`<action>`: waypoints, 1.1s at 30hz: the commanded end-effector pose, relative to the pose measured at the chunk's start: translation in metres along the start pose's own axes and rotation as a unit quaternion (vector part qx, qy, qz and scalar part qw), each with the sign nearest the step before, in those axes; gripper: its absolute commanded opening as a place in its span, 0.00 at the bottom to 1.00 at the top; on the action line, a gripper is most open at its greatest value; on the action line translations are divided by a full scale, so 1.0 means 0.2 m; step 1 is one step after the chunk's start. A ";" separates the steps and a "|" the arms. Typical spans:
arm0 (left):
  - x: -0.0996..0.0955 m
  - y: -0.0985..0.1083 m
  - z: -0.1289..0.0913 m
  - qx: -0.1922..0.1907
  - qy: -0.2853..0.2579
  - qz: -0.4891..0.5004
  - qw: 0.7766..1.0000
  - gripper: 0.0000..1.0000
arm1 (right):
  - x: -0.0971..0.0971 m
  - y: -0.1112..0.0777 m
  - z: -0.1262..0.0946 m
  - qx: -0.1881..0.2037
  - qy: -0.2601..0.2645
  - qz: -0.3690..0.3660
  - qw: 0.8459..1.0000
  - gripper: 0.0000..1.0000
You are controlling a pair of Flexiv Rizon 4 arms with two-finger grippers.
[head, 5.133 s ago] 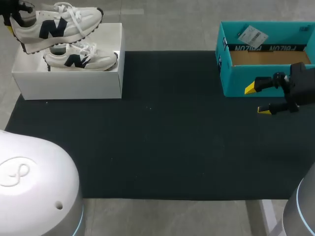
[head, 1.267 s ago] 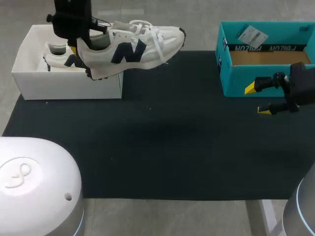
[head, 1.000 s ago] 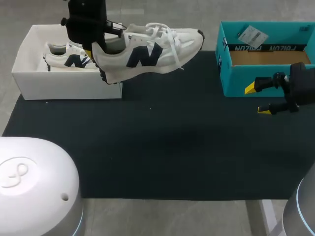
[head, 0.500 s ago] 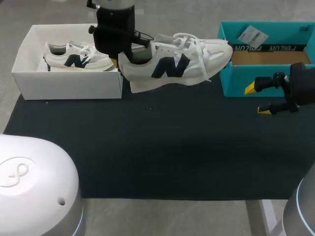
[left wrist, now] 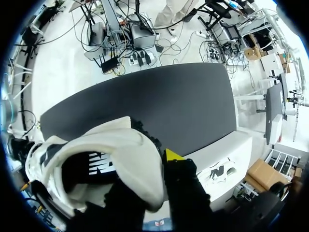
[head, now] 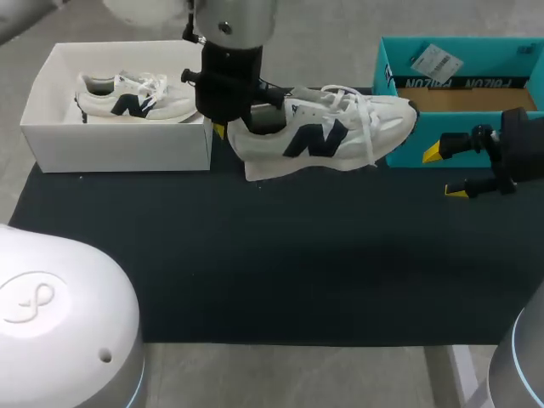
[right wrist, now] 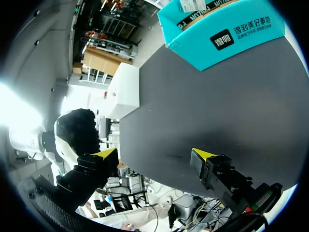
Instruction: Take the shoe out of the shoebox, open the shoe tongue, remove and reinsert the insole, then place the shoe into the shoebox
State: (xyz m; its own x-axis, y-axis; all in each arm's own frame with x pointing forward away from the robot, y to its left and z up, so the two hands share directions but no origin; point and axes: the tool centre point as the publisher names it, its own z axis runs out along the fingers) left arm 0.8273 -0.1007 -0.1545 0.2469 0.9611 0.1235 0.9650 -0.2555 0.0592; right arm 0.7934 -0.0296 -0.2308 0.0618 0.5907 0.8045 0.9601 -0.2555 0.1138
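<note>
My left gripper is clamped on the shoe at the heel collar. One yellow tip shows outside the heel; the other finger is down in the opening. The shoe hangs over the dark mat, sole down, between the white shoebox and the teal box, with its toe next to the teal box's front corner. A second shoe lies in the white shoebox. My right gripper is wide open and empty, just in front of the teal box.
</note>
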 end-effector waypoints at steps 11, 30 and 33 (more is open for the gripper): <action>-0.15 -0.03 0.01 -0.005 0.003 0.015 1.000 0.00 | 0.00 0.00 0.00 0.000 -0.002 0.001 1.000 1.00; -0.17 -0.03 0.22 -0.013 0.025 0.021 0.999 0.00 | 0.00 0.00 0.00 0.000 -0.002 0.001 1.000 1.00; -0.18 -0.03 0.30 -0.010 0.033 0.020 0.999 0.00 | 0.00 0.00 0.00 0.000 -0.002 0.001 1.000 1.00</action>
State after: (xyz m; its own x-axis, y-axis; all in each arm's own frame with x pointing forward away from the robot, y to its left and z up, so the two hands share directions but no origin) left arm 0.8155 -0.1237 -0.2042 0.2806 0.9404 0.1921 0.9522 -0.2979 0.0677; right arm 0.7934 -0.0299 -0.2311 0.0623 0.5909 0.8043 0.9600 -0.2558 0.1136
